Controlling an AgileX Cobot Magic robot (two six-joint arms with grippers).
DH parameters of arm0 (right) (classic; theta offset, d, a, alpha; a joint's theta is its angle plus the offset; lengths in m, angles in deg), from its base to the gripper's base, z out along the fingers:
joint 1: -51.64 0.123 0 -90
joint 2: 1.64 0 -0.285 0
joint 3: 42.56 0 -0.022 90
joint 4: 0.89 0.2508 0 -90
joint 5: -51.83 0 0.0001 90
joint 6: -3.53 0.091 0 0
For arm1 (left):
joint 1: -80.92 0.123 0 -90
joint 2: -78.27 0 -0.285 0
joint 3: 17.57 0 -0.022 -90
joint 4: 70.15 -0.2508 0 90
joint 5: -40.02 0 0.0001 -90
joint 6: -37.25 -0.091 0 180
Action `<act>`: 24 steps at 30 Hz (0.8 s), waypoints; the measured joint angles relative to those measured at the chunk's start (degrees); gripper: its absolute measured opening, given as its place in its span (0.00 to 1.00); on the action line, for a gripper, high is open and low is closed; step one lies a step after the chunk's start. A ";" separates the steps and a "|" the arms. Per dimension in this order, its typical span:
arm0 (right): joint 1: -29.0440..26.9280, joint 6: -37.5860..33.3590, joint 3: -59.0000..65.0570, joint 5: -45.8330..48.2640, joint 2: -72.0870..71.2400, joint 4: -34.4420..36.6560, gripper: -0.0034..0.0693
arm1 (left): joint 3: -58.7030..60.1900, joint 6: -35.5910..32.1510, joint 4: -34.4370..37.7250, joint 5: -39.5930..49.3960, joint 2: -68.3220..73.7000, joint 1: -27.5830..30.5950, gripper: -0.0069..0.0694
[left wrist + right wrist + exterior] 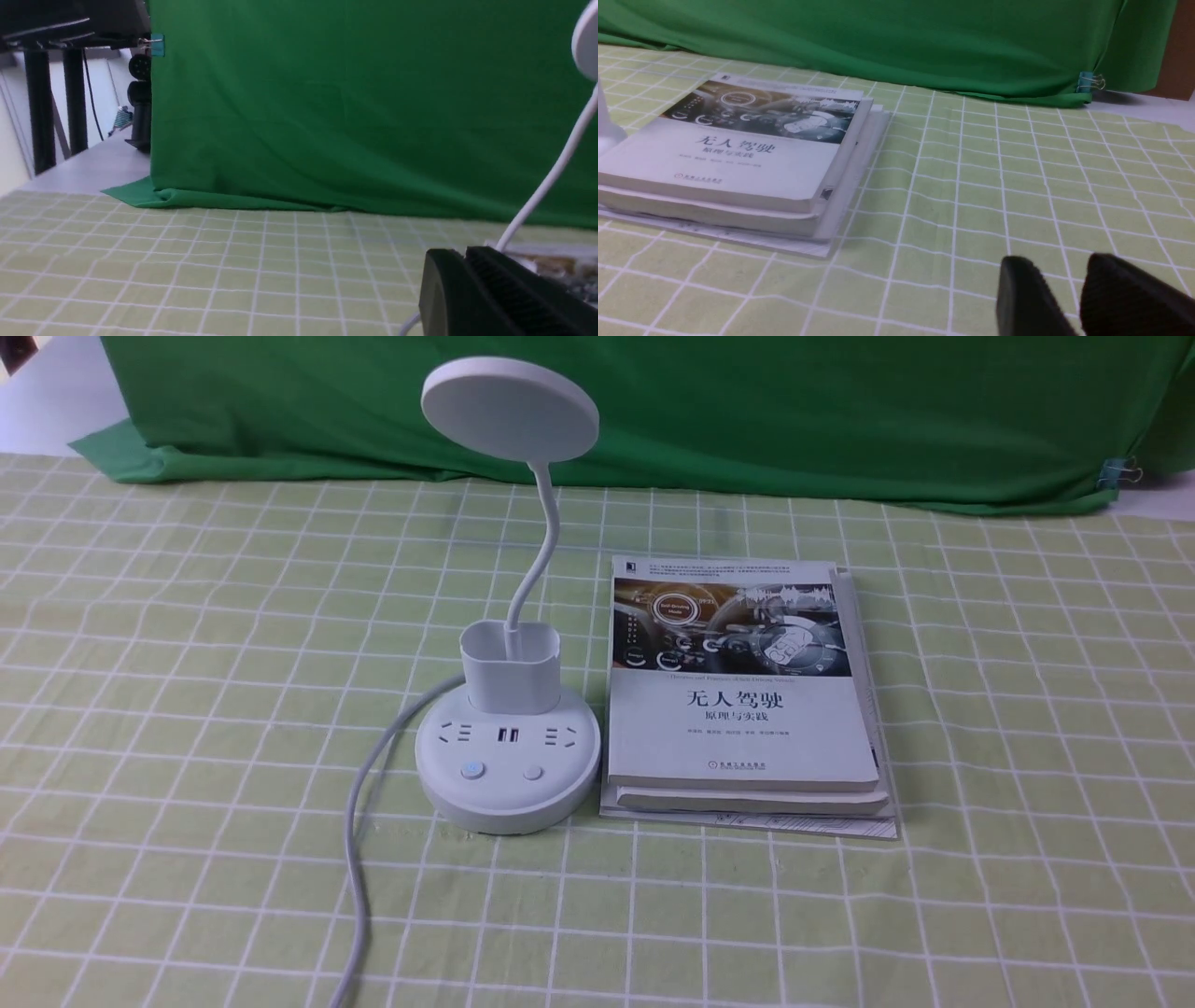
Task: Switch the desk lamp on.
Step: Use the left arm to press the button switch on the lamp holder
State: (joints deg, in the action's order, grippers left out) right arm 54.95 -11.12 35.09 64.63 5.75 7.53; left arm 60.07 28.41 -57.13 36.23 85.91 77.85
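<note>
The desk lamp (512,737) stands left of centre in the front picture, its round head up near the top edge and its base at mid-height, just beside the stack of books (742,709). It's upright on the checked tabletop (233,896), neck rising from the cup (512,681), two buttons on the near part of the base: one with a bluish mark (472,770), one plain (532,773).

From over here, neither arm shows in that front picture. In the left wrist picture, the left fingers (467,249) sit at lower right, drawn together with nothing between them that I can see. The right fingers (1054,261), low in the right wrist picture, stand a little apart, with only cloth visible through the gap.

The left arm looks like the nearer one to me — the lamp lies off to the right of its fingers, and the books sit on the right arm's side of the base. So I'd say the move is a reach rightward, then a press straight down on a button. Which button works the light I can't tell — and a sideways shove could slide the base.
</note>
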 joint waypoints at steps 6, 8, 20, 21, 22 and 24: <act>0.00 0.00 0.00 0.00 0.00 0.00 0.38 | 0.00 3.11 2.66 -10.63 0.00 0.00 0.12; 0.00 0.00 0.00 0.00 0.00 0.00 0.38 | -0.12 3.37 2.80 -11.24 0.00 0.00 0.12; 0.00 0.00 0.00 0.00 0.00 0.00 0.38 | -24.41 3.96 2.87 1.22 14.60 0.00 0.12; 0.00 0.00 0.00 0.00 0.00 0.00 0.38 | -26.92 3.96 2.87 4.55 16.62 0.00 0.12; 0.00 0.00 0.00 0.00 0.00 0.00 0.38 | -28.64 3.96 2.87 7.33 18.28 0.00 0.12; 0.00 0.00 0.00 0.00 0.00 0.00 0.38 | -31.36 3.88 2.51 13.72 21.91 0.00 0.12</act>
State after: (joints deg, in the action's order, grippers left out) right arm 54.95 -11.12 35.09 64.63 5.75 7.53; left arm 28.71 32.29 -54.62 49.95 107.82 77.85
